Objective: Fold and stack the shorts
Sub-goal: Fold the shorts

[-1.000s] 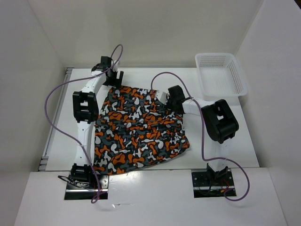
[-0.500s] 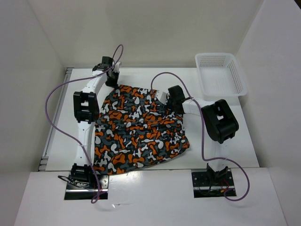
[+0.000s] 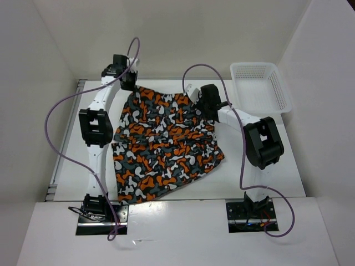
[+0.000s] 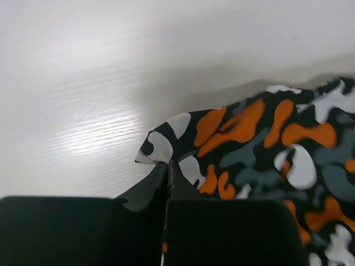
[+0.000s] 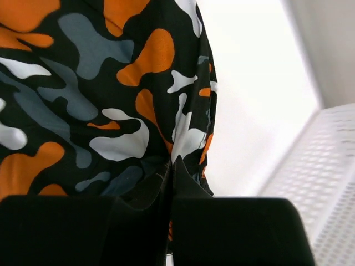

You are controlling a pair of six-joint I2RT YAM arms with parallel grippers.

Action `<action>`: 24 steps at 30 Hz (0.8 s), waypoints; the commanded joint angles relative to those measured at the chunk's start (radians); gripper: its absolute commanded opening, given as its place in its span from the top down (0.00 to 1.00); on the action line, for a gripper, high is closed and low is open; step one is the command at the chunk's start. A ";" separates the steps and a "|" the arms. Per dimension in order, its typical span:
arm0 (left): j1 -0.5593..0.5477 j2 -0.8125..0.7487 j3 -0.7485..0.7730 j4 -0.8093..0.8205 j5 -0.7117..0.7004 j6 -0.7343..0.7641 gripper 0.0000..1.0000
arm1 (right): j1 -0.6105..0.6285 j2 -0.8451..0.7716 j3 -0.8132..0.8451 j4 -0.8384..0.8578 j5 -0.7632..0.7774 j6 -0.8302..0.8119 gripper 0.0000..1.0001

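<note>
The left pincer [image 4: 168, 168] clamps a corner of the shorts [image 4: 266, 141].

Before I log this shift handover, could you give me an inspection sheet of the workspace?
Surface: white table; no stains seen.
Job's things: camouflage-print shorts spread out between the arms, not yet folded.
Clutter: empty white lattice basket at the far right corner.
Grippers: left gripper shut on the shorts' far left corner; right gripper shut on the far right corner.
Cables: a purple cable loops off each arm.
Surroundings: white walls on three sides; nothing else seen.
</note>
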 commanded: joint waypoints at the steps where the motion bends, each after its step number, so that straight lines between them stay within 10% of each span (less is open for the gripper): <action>1: 0.009 -0.247 0.071 0.040 0.029 0.002 1.00 | -0.006 -0.085 0.070 0.019 -0.026 0.015 1.00; 18: -0.121 -1.178 -1.096 0.026 -0.093 0.002 1.00 | 0.081 -0.745 -0.442 -0.231 -0.190 -0.348 1.00; 24: -0.166 -1.440 -1.278 -0.083 -0.060 0.002 0.92 | 0.223 -0.932 -0.560 -0.357 -0.216 -0.438 0.97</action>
